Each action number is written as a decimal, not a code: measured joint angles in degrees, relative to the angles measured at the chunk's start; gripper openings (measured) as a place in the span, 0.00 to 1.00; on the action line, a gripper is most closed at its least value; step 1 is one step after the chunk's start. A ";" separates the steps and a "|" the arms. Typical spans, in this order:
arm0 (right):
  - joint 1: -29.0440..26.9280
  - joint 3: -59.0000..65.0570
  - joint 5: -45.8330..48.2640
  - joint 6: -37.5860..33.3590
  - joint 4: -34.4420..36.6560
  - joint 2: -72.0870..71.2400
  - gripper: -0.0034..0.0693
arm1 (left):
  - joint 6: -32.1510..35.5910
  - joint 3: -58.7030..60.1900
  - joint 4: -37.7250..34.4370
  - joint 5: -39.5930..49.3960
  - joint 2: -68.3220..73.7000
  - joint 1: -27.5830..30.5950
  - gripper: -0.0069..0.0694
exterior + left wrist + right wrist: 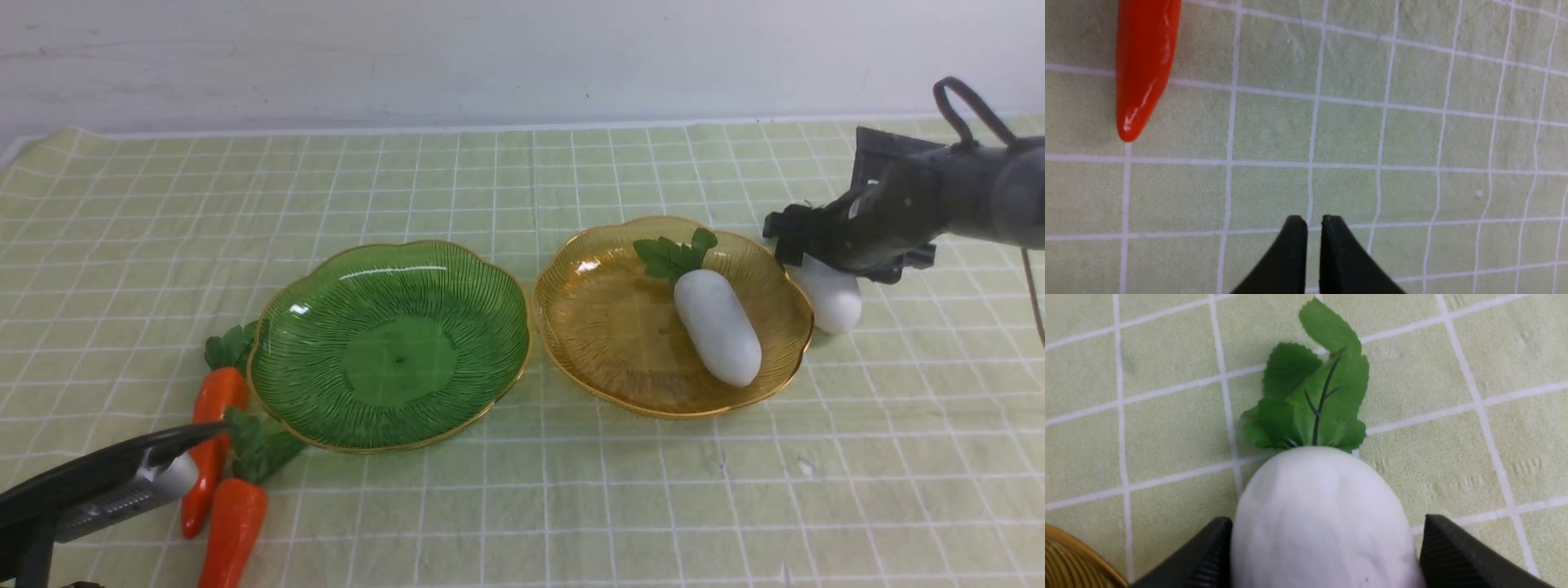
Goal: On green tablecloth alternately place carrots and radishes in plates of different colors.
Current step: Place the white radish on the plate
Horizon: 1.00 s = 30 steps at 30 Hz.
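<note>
The green tablecloth point(522, 180) covers the table. One radish point(718, 327) lies in the amber plate point(588, 359). The green plate point(392, 343) holds nothing. A second radish point(833, 298) point(1318, 514) lies on the cloth just right of the amber plate. My right gripper point(804, 245) point(1327, 522) is down over its white root, open, one finger point(1216, 547) on each side and very close to its skin. Two carrots point(214, 408) point(235, 523) lie on the cloth left of the green plate. My left gripper point(208, 431) point(1314, 220) hovers beside them, shut and empty; one carrot tip point(1145, 61) shows ahead of it.
The amber plate's rim point(1069, 559) sits close beside the right gripper. The two plates nearly touch at the table's middle. A white wall runs behind the table's far edge.
</note>
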 joint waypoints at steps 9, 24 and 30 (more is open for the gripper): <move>-3.43 -3.37 11.57 0.00 -6.46 -4.16 0.71 | 0.00 0.00 0.00 0.00 0.00 0.00 0.13; 5.97 -7.32 29.65 -16.29 6.21 -13.51 0.71 | 0.00 0.00 0.00 0.00 0.00 0.00 0.13; 12.75 -7.32 29.72 -17.80 7.10 -9.47 0.71 | 0.00 0.00 0.00 0.00 0.00 0.00 0.15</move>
